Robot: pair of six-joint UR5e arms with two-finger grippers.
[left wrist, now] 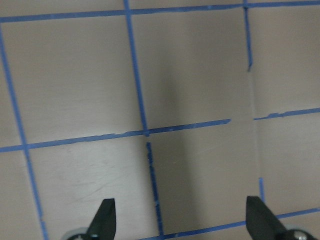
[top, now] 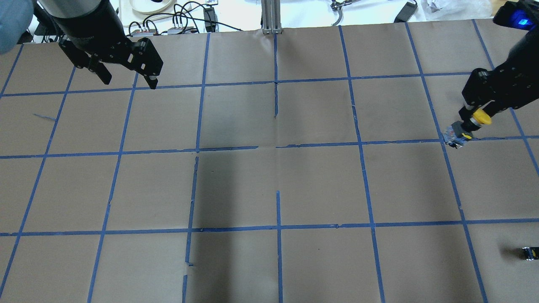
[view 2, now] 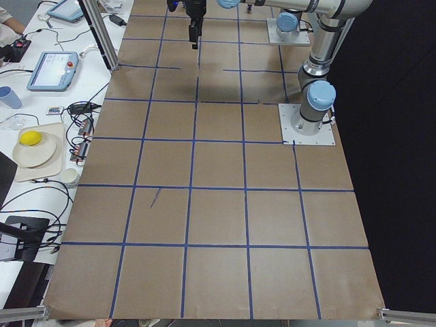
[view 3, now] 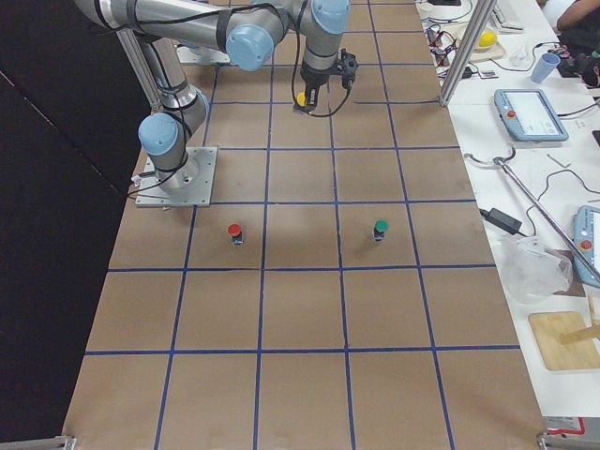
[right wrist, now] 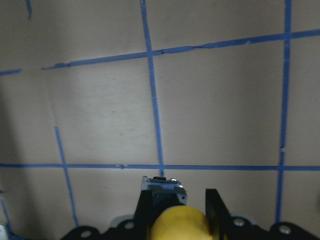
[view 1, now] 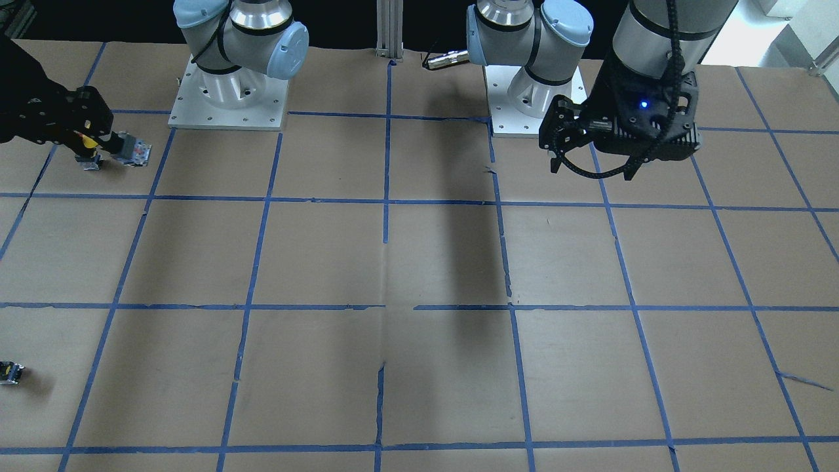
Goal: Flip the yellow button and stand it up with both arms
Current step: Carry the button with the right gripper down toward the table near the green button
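Note:
My right gripper (top: pixel 475 110) is shut on the yellow button (top: pixel 481 118), near the table's right side. The button lies sideways in the fingers. Its grey-black contact block (top: pixel 454 136) points away from the gripper, high over the paper. The front-facing view shows the same gripper (view 1: pixel 85 139) and contact block (view 1: pixel 134 152) at far left. In the right wrist view the yellow cap (right wrist: pixel 177 225) sits between the two fingers (right wrist: pixel 215 210). My left gripper (top: pixel 129 82) is open and empty, high over the far left; it also shows in the front-facing view (view 1: pixel 593 167) and the left wrist view (left wrist: pixel 180 215).
A tiny dark block with a yellow spot (top: pixel 529 252) lies near the right edge, also in the front-facing view (view 1: pixel 10 372). A red-capped button (view 3: pixel 234 231) and a green-capped one (view 3: pixel 380 228) stand further along the table. Brown paper with a blue tape grid (top: pixel 278 147) covers the table.

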